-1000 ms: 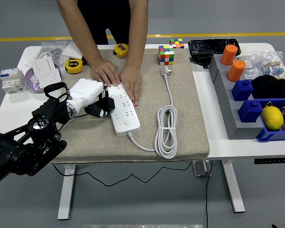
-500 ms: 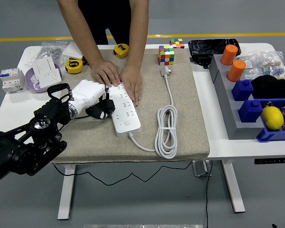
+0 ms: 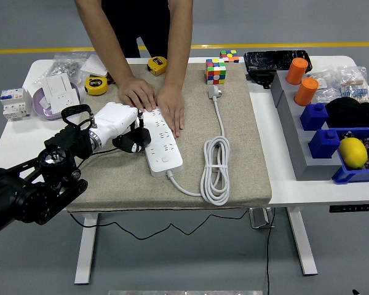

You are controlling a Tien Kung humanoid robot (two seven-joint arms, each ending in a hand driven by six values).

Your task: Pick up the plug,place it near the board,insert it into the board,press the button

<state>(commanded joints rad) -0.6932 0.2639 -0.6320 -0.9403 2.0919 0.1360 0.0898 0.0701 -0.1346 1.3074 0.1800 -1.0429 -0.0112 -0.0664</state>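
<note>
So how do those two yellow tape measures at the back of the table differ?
The left tape measure lies on the beige mat, near its left edge; the right tape measure lies at the mat's back edge. The left one is beside the person's forearm, the right one between both forearms. The right one sits farther back. Both are yellow with black, and neither is touched by anyone.

White table (image 3: 12, 138); beige mat (image 3: 246, 160) on top; tape measures (image 3: 96, 85)
</note>
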